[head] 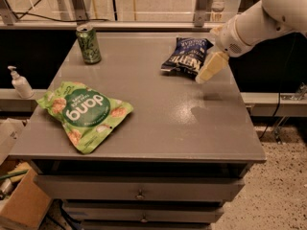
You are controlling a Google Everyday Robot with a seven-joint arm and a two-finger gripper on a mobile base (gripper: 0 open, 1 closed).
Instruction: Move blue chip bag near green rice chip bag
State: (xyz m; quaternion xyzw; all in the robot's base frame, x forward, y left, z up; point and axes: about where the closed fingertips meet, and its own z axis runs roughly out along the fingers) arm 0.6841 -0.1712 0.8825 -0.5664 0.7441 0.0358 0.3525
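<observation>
Blue chip bag (186, 56): lies on the worktop (158, 109), far right, near the back edge. Not lifted.

Green rice chip bag (84, 113): near left of the worktop, well apart from the blue bag. A green can (88, 43) stands at the far left.

Tool (211, 67): low at the blue bag's right edge, either just beside it or touching it. It is fully open, and no hold on the bag is evident.

Status (judged): approach only. The grasp, the carry leftward and the set-down beside the green bag all remain.
</observation>
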